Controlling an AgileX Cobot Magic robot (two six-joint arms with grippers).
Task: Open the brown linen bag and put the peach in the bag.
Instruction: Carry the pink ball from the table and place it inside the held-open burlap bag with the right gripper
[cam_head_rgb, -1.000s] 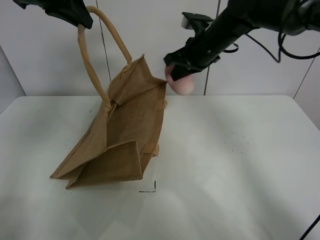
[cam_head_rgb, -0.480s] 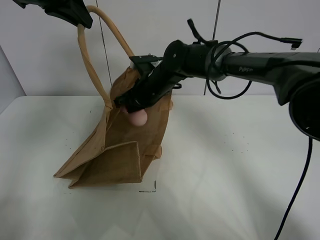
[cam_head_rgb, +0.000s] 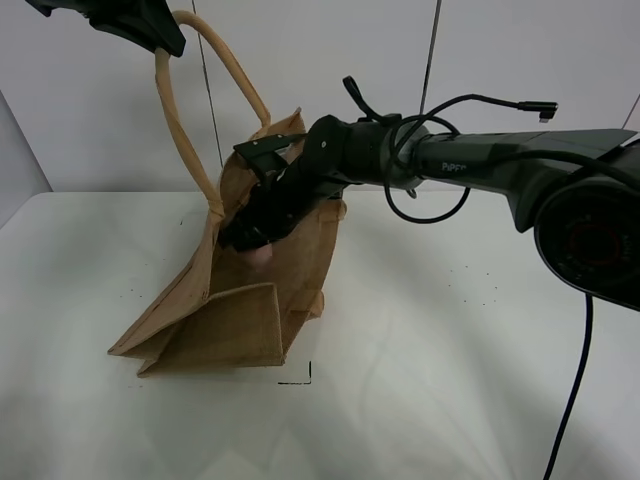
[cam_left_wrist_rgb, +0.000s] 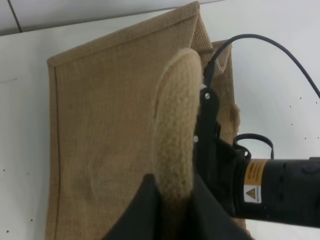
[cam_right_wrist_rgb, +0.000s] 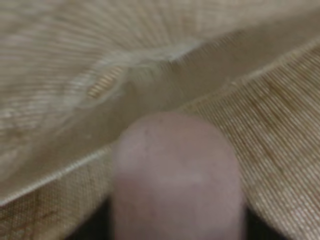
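Up at far left, my left gripper (cam_head_rgb: 160, 40) is pinched tight on one rolled handle (cam_left_wrist_rgb: 175, 125), hanging the brown linen bag (cam_head_rgb: 230, 320) tilted with only its bottom edge on the table (cam_head_rgb: 450, 350); if that single grip slips, the mouth collapses. Centre, my right gripper (cam_head_rgb: 254, 248) is clamped on the peach (cam_right_wrist_rgb: 177, 175), which sits inside the bag mouth, not yet released. Its arm looks pressed against the rim, so it could shove the bag over or snag the weave when pulling out.
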